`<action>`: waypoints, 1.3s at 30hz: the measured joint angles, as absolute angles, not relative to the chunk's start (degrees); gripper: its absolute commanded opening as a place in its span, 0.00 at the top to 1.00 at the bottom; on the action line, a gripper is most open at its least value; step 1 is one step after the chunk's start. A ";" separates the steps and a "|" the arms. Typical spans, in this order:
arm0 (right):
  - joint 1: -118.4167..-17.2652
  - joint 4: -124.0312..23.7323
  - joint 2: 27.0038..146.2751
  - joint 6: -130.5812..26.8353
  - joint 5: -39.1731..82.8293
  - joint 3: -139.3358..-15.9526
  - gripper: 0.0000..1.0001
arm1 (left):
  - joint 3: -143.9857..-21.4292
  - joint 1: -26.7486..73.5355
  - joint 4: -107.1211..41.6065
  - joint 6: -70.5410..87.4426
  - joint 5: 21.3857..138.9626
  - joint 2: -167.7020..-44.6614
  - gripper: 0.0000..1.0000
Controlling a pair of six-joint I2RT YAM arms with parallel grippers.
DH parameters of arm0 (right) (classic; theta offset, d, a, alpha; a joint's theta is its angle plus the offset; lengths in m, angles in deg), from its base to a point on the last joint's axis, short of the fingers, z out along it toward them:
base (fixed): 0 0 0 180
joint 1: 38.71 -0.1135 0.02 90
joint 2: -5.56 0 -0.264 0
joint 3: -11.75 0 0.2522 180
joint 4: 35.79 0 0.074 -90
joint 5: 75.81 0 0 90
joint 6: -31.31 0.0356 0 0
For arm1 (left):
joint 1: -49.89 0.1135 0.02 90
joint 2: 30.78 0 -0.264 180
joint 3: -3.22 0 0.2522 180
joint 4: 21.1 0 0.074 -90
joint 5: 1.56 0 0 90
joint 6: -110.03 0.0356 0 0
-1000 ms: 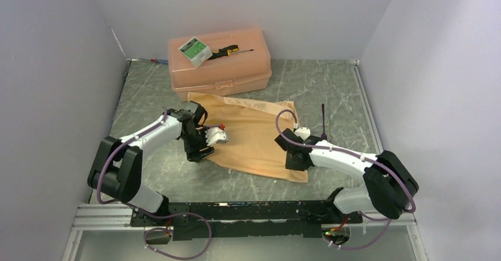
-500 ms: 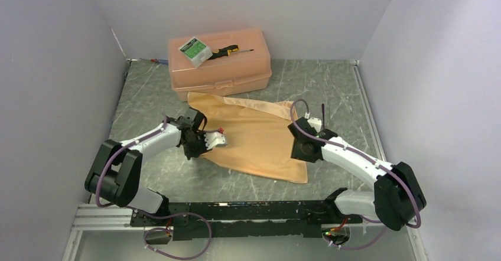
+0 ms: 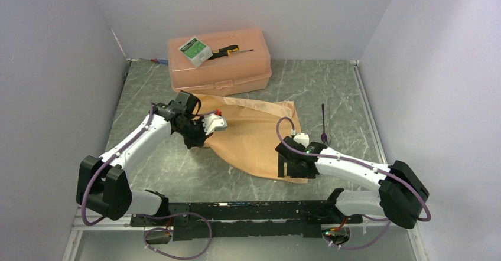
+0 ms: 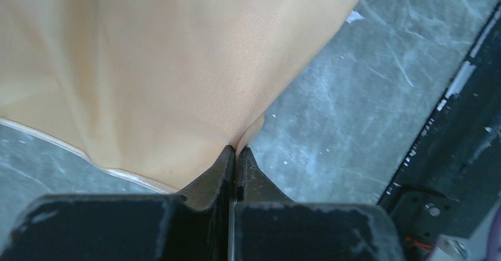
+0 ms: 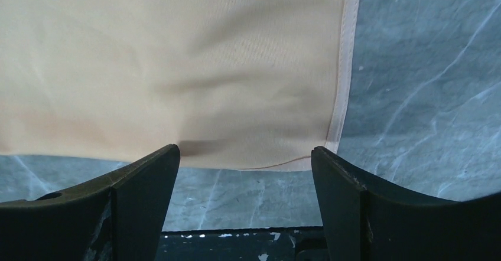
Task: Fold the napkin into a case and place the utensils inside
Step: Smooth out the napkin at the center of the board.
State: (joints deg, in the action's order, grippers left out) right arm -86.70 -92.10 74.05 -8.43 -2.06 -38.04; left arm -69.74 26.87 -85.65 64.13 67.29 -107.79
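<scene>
While the left gripper [image 4: 236, 152] is pinching a small pleat of the napkin [image 3: 254, 140] between fully closed jaws, the right gripper [image 5: 245, 155] is standing with its jaws spread wide and is holding nothing. The napkin is lying at the centre of the overhead view, just below the plastic box [image 3: 220, 60] in the upper left, and its left side is tenting toward the pinch. Its hemmed lower right corner is sitting just ahead of the right gripper's open jaws. A utensil [image 3: 324, 122] is lying on the table [image 3: 331, 84], just right of the cloth. The fabric is looking thin, light, soft and slightly slick, so it is likely to drape and slide rather than hold a crease. The stitched hem at a corner is offering the firmest bite.
</scene>
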 measured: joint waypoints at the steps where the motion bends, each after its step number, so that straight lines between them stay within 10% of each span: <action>1: -87.27 -92.08 74.24 -7.88 -1.87 -37.52 0.15 | -69.74 27.17 -86.54 64.26 66.92 -107.81 0.97; 7: -88.80 -89.08 77.89 -5.04 -1.71 -36.45 0.35 | -69.98 31.35 -91.57 65.83 63.81 -107.88 0.97; 12: -89.17 -87.05 78.97 -4.06 -3.66 -36.86 1.00 | -69.91 32.68 -91.11 65.85 63.00 -107.88 0.97; 39: -105.30 -120.01 71.18 3.00 -1.87 -53.52 1.00 | -68.84 31.09 -113.25 75.19 54.44 -90.35 0.97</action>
State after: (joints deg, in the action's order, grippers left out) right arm -105.30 -120.01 71.18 3.00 -1.87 -53.52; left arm -68.84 31.09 -113.25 75.19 54.44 -90.35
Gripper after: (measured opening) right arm 0.026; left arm 0.043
